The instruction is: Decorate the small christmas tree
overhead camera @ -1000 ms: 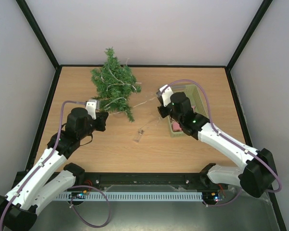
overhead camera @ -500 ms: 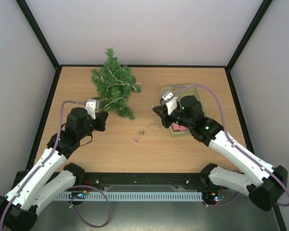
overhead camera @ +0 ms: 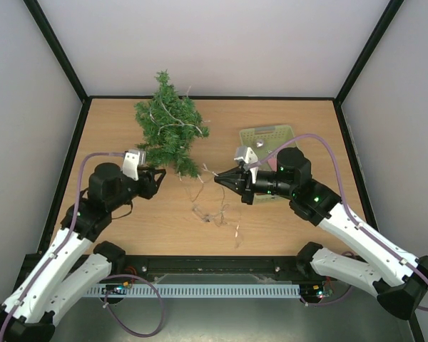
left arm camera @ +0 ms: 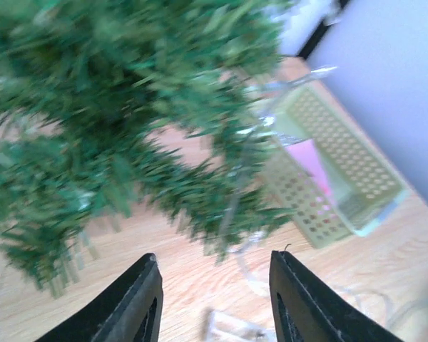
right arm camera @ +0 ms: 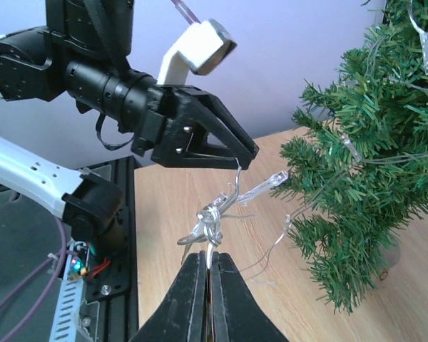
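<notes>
Pinching the string of lights (right arm camera: 212, 217) tight in my right gripper (right arm camera: 210, 258), I should pull it gently up to the small christmas tree (overhead camera: 168, 132) at the far left, where my left gripper (left arm camera: 212, 267) hangs spread apart, ready.

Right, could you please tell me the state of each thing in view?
left claw: open, beside the tree.
right claw: shut on the light string.
small christmas tree: standing, light string partly draped on it.
light string: pinched, rest trailing on the table.
basket: upright on the table.
</notes>
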Motion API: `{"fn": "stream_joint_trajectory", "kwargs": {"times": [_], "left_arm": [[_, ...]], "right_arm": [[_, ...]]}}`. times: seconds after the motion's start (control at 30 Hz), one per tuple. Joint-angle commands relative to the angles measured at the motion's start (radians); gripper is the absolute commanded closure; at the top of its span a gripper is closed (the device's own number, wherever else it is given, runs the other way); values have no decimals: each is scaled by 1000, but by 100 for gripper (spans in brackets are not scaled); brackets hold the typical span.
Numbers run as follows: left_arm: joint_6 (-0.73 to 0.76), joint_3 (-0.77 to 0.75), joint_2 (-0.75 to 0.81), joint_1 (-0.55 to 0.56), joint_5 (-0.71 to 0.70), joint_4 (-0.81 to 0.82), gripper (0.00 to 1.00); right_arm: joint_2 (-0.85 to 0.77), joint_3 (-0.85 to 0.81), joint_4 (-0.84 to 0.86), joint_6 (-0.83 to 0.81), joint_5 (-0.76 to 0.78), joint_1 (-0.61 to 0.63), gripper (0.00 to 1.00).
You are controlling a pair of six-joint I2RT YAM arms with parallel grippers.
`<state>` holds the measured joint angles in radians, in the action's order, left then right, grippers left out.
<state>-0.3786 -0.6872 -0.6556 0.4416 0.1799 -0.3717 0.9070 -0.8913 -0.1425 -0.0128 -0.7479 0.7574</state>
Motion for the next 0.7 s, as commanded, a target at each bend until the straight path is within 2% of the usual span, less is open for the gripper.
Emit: {"fn": "stream_joint_trajectory", "kwargs": {"times": [0.0, 0.13, 0.3, 0.67], "left_arm": [[188, -17, 87, -5, 249, 145, 55], [254, -12, 101, -4, 405, 277, 50], [324, -38, 29, 17, 554, 326, 48], [362, -35, -79, 182, 509, 409, 47]], "right_arm": [[-2, -20, 75, 37, -35, 10, 98], [15, -44, 106, 59, -49, 14, 98], [47, -68, 135, 94, -51, 19, 98], [114, -82, 241, 170, -27, 37, 98]]}}
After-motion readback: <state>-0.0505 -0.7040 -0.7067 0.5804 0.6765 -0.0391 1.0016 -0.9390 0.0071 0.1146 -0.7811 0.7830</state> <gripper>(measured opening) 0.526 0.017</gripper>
